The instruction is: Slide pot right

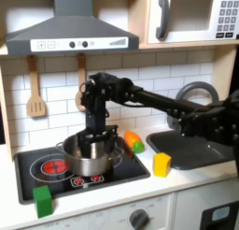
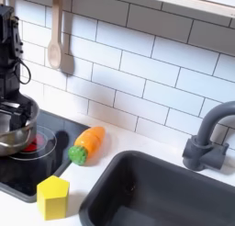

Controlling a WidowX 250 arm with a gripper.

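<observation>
Pot (image 1: pixel 91 157) sits upright on the stove (image 1: pixel 56 182), gripper (image 1: pixel 96 138) inside its rim, grip unclear.

Toy carrot (image 2: pixel 85 143) beside sink (image 2: pixel 138 188)

Shiny silver round metal pot (image 2: pixel 13 136) is cut by the second exterior view's left edge, its rim partly behind the black gripper (image 2: pixel 16 115). Jaw state unreadable there. In the first exterior view the gripper (image 1: pixel 96 138) covers the pot's (image 1: pixel 91 159) middle; fingers stand apart. Black sink basin (image 2: pixel 156 188) runs off the bottom edge. Microwave keypad (image 1: pixel 229 17) digits too small.
</observation>
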